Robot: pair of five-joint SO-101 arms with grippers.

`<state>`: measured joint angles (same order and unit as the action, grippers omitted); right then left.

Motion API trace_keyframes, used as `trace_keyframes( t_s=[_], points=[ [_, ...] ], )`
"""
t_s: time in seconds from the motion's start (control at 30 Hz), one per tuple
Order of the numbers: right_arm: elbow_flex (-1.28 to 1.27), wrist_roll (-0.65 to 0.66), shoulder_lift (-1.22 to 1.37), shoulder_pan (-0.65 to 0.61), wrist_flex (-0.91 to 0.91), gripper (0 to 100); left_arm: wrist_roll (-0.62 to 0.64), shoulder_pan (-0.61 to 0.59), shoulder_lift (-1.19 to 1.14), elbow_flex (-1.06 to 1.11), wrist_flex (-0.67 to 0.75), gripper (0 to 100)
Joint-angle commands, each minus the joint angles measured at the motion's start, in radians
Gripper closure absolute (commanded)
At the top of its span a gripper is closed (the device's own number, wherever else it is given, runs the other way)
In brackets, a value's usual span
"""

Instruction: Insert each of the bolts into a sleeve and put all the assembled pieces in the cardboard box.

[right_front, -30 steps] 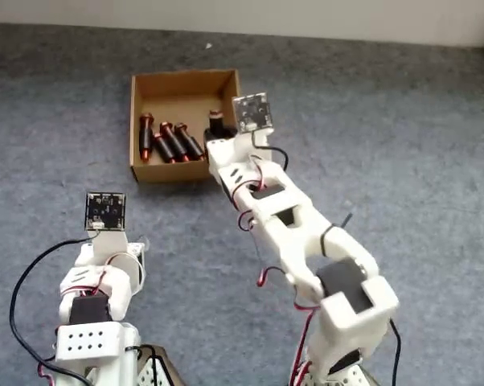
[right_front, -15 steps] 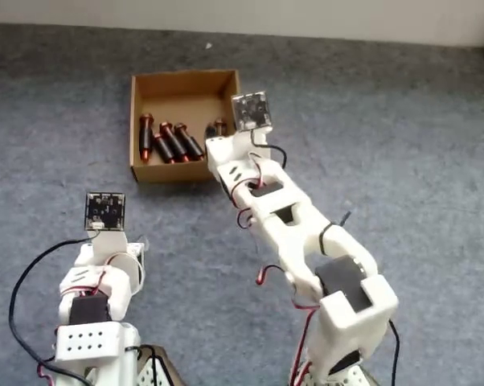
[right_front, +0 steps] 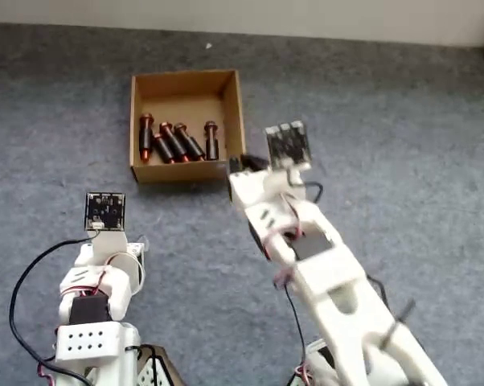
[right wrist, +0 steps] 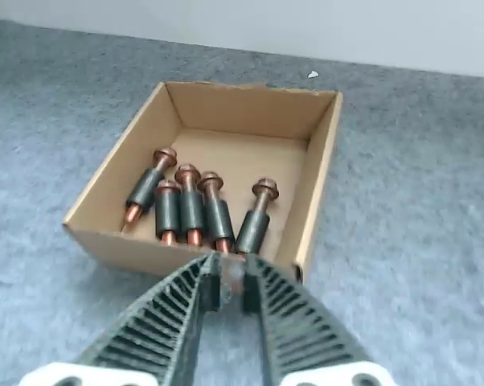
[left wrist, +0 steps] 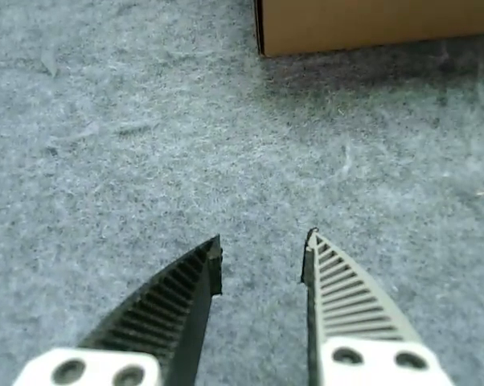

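Looking in from the remote station: the open brown cardboard box (right_front: 182,100) sits on the grey, carpet-covered bench (right_front: 403,121). I count five assembled pieces (right_front: 174,141) lying flat on its floor, each a copper-coloured bolt pushed through a black cylindrical sleeve. Four of them lie side by side, pretty much touching. The fifth (right wrist: 256,217) lies a little apart, closer to the box wall on the right arm's side. All the bolt heads point away from the arms, and the whole bunch is in the half of the box nearer the arms. The right end effector (right wrist: 230,281) hangs just outside the box's near wall, close to its right-hand corner. Its ribbed black fingers are only slightly apart, a thin slit with nothing gripped in it. The left end effector (left wrist: 262,257) is well away from the box over bare carpet, one black finger and one pale one spread wide with nothing between them. One corner of the box pokes in at the far edge of the left wrist view.
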<state>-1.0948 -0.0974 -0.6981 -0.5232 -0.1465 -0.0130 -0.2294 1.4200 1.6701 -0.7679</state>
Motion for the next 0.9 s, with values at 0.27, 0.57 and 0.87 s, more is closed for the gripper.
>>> trace_keyframes(
  t_s=[0.27,0.57,0.87],
  points=[
    [-0.338,0.0,-0.73,0.116,-0.272,99.3,-0.006,-0.004,0.008,-0.001,0.018,86],
    [-0.51,-0.006,-1.158,0.22,-0.504,99.3,-0.005,-0.005,0.136,-0.004,-0.003,100],
    [-0.584,-0.008,-1.136,0.277,-0.542,99.3,-0.008,-0.007,0.406,0.025,-0.206,100]
  ],
)
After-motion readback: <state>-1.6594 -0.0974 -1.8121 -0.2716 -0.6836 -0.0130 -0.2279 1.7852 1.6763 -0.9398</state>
